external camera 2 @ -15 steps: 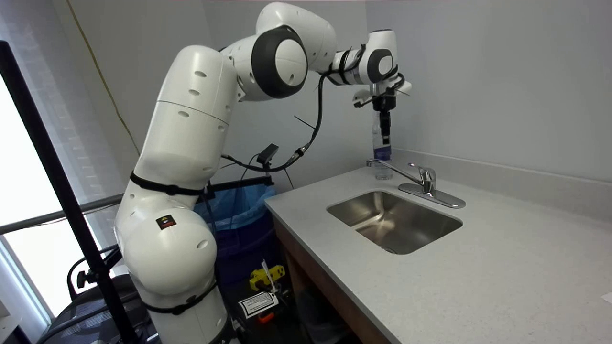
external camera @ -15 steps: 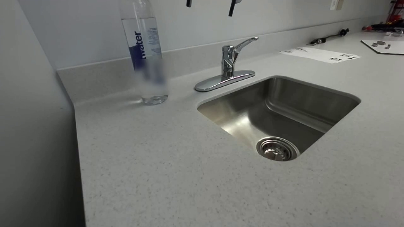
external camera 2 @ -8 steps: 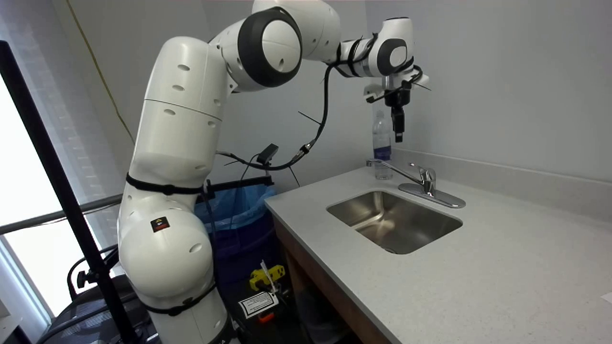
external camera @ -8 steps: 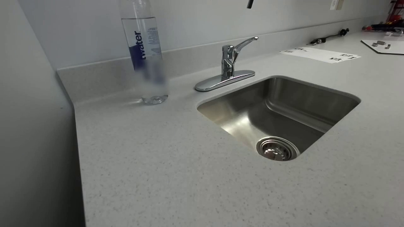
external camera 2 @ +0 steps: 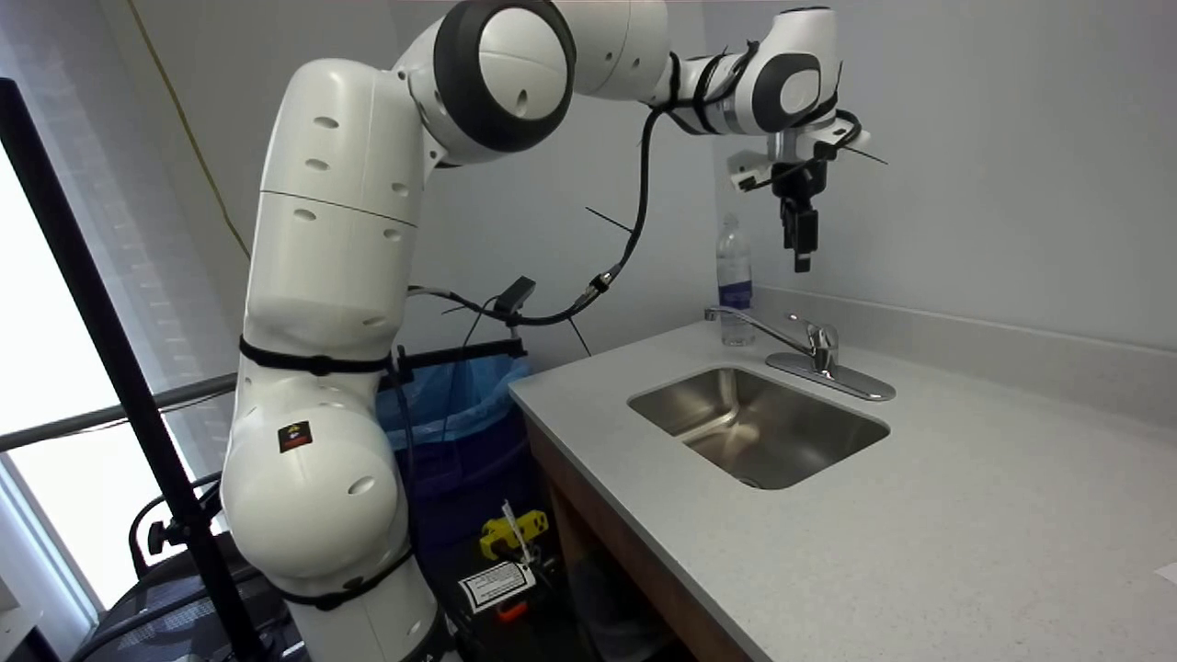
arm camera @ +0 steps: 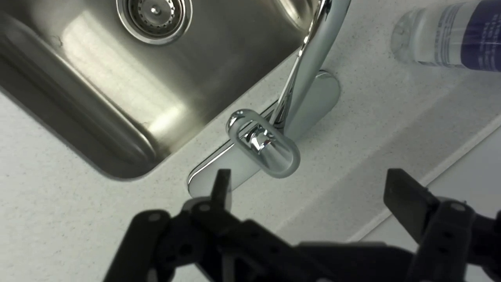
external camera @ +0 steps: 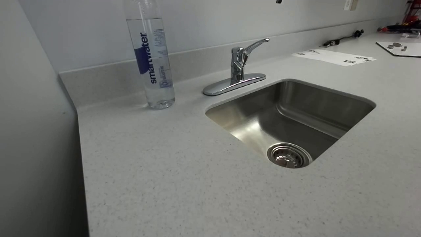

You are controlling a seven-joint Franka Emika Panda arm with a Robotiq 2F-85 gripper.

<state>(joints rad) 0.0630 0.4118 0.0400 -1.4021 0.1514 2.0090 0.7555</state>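
My gripper (external camera 2: 803, 260) is open and empty, pointing down above the chrome faucet (external camera 2: 821, 348). In the wrist view its two dark fingers (arm camera: 309, 174) stand wide apart with countertop, backsplash and part of the faucet between them. The faucet's loop-shaped lever (arm camera: 276, 158) lies just beyond the left fingertip there, and nothing is touched. In an exterior view only a small fingertip (external camera: 279, 1) shows at the top edge. A clear water bottle with a blue label (external camera: 154, 65) stands upright in the counter corner. It also shows in an exterior view (external camera 2: 734, 262) and in the wrist view (arm camera: 442, 37).
A steel sink (external camera: 315, 105) is set into the grey counter (external camera: 171, 171) before the faucet. The spout (external camera 2: 759, 324) reaches over it. A wall and backsplash (external camera 2: 1011, 326) run behind. Printed paper (external camera: 332, 57) and a black cable (external camera: 345, 38) lie farther along. A lined bin (external camera 2: 460, 405) stands beside the counter.
My gripper has moved away from beside the bottle, along the wall to above the faucet, turning slightly. Its fingers have slid right and nearly out of the top of an exterior view. The bottle stays put.
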